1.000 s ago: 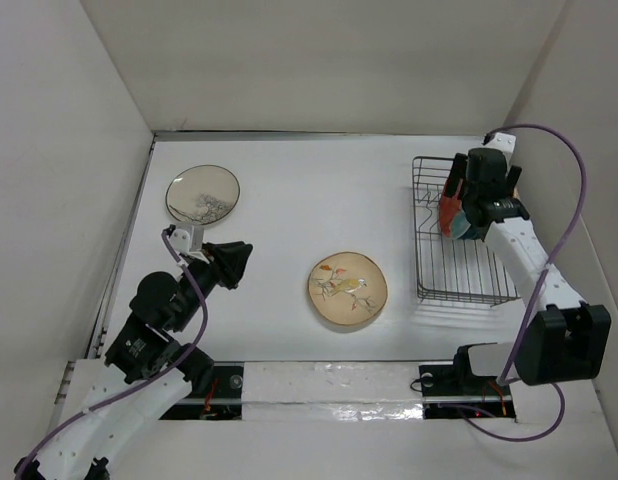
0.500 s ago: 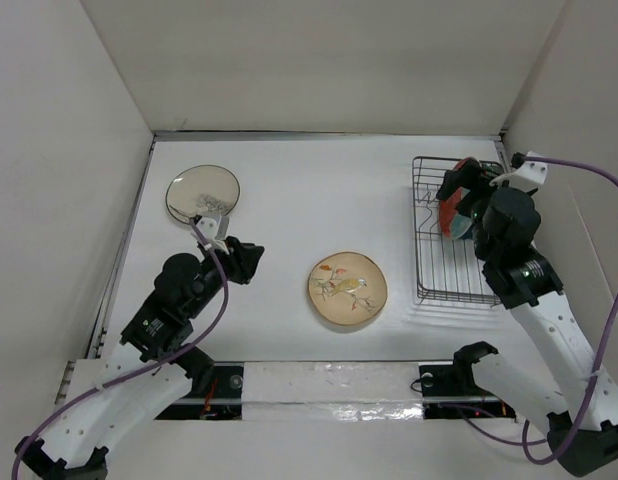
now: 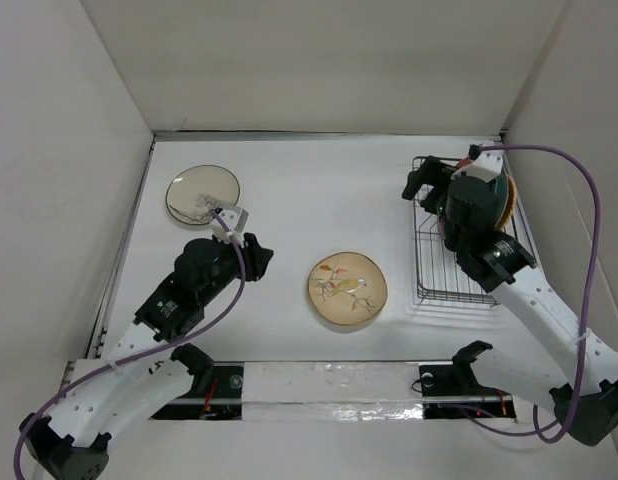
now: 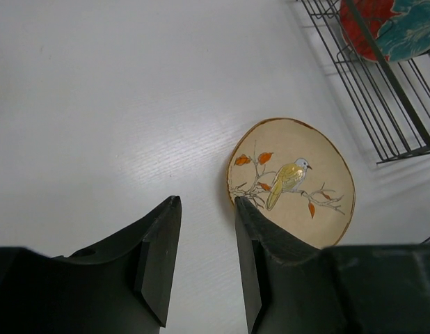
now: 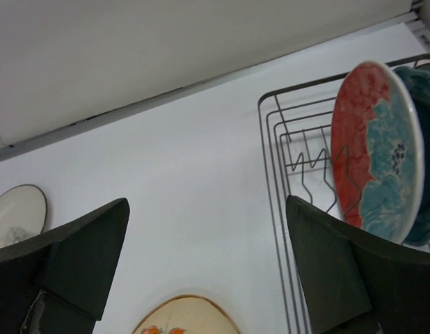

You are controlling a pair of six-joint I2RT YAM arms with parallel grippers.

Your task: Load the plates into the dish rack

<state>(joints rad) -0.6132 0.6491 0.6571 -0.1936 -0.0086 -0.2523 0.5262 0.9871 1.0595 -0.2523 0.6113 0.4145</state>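
Note:
A tan plate (image 3: 347, 288) painted with a bird lies flat mid-table; it also shows in the left wrist view (image 4: 291, 182). My left gripper (image 3: 257, 255) hovers to its left, open and empty (image 4: 204, 202). A cream dark-rimmed plate (image 3: 202, 193) lies far left. The black wire dish rack (image 3: 459, 270) stands at the right. A red plate with a teal flower (image 5: 371, 153) stands upright in it, with a teal plate (image 5: 425, 87) behind and an orange plate (image 3: 506, 200) showing beyond my arm. My right gripper (image 3: 426, 176) hangs wide open and empty (image 5: 206, 209) over the rack's far left corner.
White walls close in the table on the left, back and right. The rack (image 4: 382, 104) sits close to the right wall. The arm bases and a white strip (image 3: 329, 385) run along the near edge.
My right gripper has drawn back from the plates in the rack and swung left, fully open. My left arm has reached right toward the tan plate, its jaws now wider apart.

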